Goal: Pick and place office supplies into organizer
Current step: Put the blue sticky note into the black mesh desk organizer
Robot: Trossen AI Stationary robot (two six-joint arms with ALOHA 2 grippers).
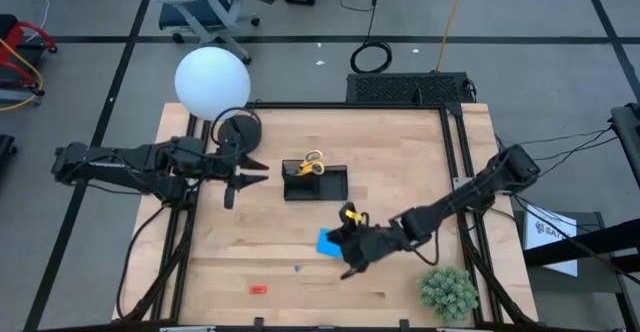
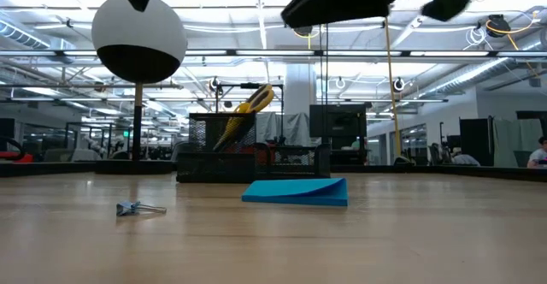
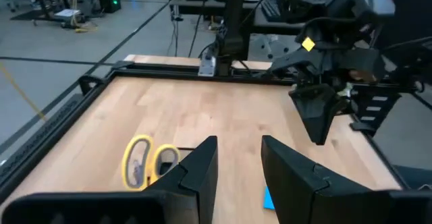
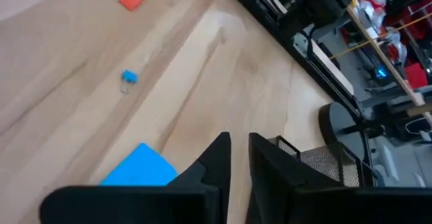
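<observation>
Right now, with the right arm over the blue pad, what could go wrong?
1. The right end effector shows only a narrow gap; the flat pad may slip out or get pushed away.
2. The scissors stick up from the organizer, so a carried pad could catch on them.

Seen from above, my whole table (image 1: 300,262) fills mid-frame; a level camera skims its top toward the room. My wrist cameras look close past each pincer. High, low and right wrist views share the blue pad (image 1: 328,241).
</observation>
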